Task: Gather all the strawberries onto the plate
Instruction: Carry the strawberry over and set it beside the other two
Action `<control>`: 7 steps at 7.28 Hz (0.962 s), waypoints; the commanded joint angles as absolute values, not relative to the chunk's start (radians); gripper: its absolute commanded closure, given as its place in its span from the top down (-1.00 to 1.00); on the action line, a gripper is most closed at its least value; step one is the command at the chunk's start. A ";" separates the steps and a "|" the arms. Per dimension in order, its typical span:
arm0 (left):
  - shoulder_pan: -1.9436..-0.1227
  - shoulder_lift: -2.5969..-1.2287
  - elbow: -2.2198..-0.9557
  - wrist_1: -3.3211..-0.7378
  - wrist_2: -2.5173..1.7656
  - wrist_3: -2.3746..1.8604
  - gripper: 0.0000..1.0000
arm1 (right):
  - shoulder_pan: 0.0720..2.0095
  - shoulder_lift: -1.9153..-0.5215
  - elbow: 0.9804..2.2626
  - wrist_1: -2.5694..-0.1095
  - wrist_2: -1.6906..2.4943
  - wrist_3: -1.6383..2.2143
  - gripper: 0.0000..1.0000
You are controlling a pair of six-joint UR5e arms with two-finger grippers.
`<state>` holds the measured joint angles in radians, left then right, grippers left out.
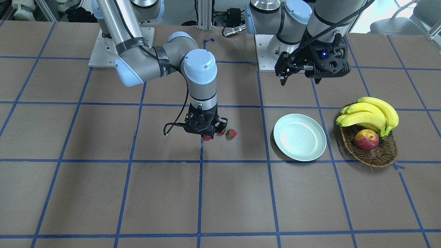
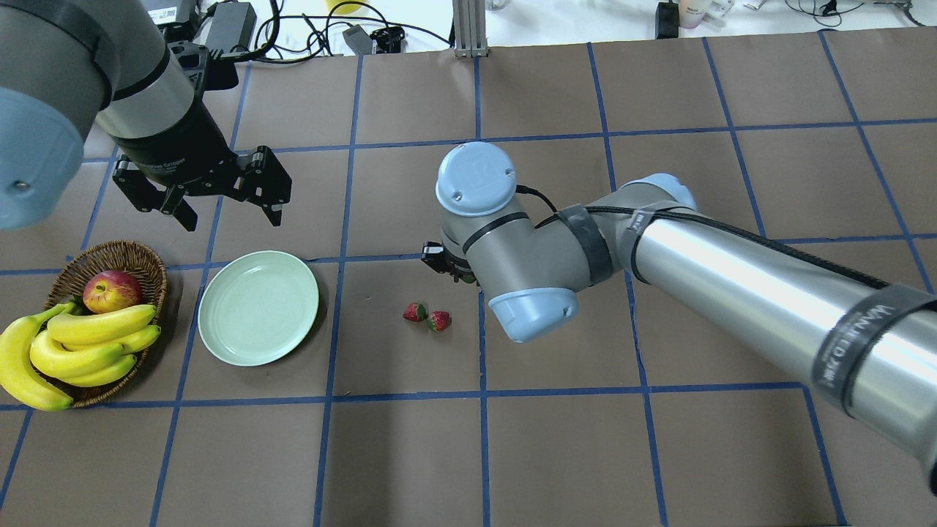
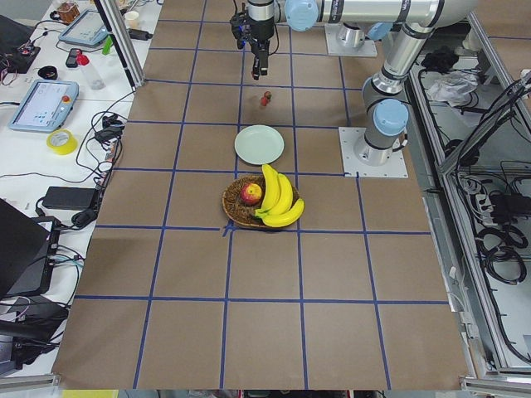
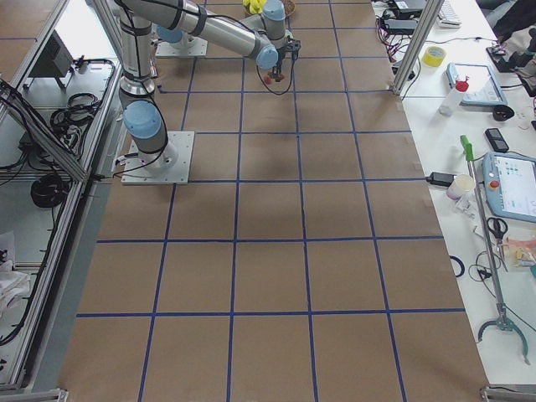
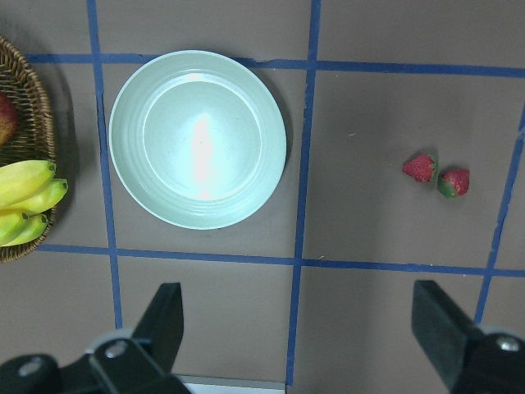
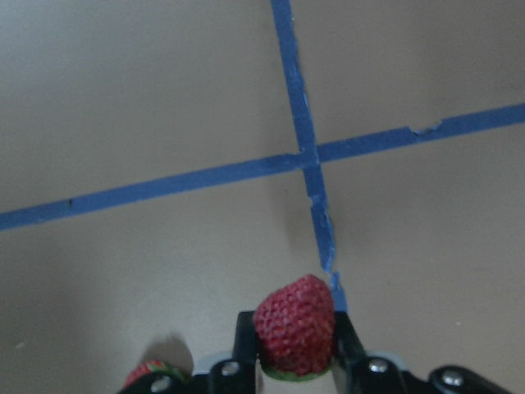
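Note:
My right gripper (image 1: 206, 135) is shut on a red strawberry (image 6: 294, 327), which also shows in the front view (image 1: 206, 138), held a little above the table. Two more strawberries (image 2: 415, 312) (image 2: 439, 320) lie side by side on the table beside it; the left wrist view shows them too (image 5: 419, 167) (image 5: 455, 181). The pale green plate (image 1: 299, 137) (image 2: 258, 307) (image 5: 198, 138) is empty, toward the left arm's side. My left gripper (image 1: 300, 80) (image 2: 230, 216) is open and empty, hovering high over the table behind the plate.
A brown wicker basket (image 1: 373, 156) (image 2: 117, 255) with bananas (image 1: 372, 115) and a red-yellow apple (image 1: 366, 140) stands just beyond the plate. Blue tape lines grid the brown table. Both arm bases stand at the robot's edge.

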<state>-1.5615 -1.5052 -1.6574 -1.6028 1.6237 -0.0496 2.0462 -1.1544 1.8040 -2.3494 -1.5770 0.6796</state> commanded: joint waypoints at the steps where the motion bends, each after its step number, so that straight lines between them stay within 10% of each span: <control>1: -1.555 -1.503 -1.658 -1.614 1.624 -0.016 1.00 | 2.069 -1.063 1.692 -2.353 -1.609 0.780 -0.79; 4: -1.551 -1.503 -1.672 -1.614 1.626 -0.015 1.00 | 2.077 -1.045 1.692 -2.355 -1.582 0.810 -0.66; 7: -1.549 -1.503 -1.667 -1.618 1.626 -0.015 1.00 | 2.080 -1.048 1.724 -2.353 -1.528 0.828 0.38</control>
